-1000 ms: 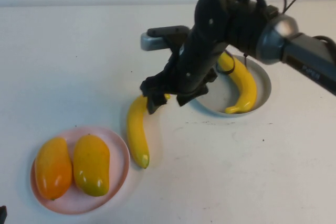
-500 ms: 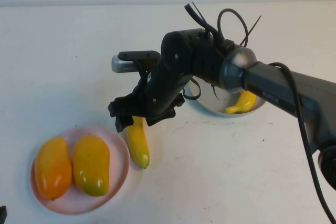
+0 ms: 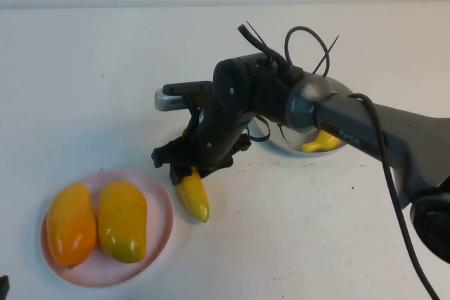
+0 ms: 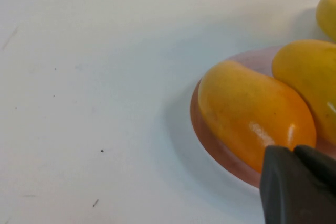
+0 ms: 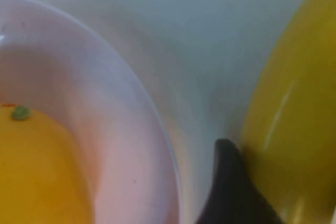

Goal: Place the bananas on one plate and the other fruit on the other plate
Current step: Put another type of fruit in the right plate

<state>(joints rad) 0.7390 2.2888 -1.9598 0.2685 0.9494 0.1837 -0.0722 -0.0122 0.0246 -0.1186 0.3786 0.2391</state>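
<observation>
My right gripper (image 3: 195, 164) is open and low over a yellow banana (image 3: 195, 199), with a jaw on each side of it. The banana lies on the table just right of the pink plate (image 3: 161, 205). In the right wrist view one fingertip (image 5: 229, 187) rests against the banana (image 5: 294, 124) beside the pink plate (image 5: 121, 129). The orange mango (image 3: 70, 224) and the yellow mango (image 3: 122, 220) lie on the pink plate. The second banana (image 3: 320, 142) lies on the grey plate (image 3: 285, 148); both are mostly hidden behind the right arm. My left gripper (image 4: 294, 153) is shut and empty, next to the orange mango (image 4: 252, 114).
The right arm and its loose cables (image 3: 302, 40) stretch from the right edge across the grey plate. Bare white table lies to the left, behind and in front of the plates.
My right gripper swung left from the grey plate and came down over the table banana. The banana's near tip shifted slightly to the right.
</observation>
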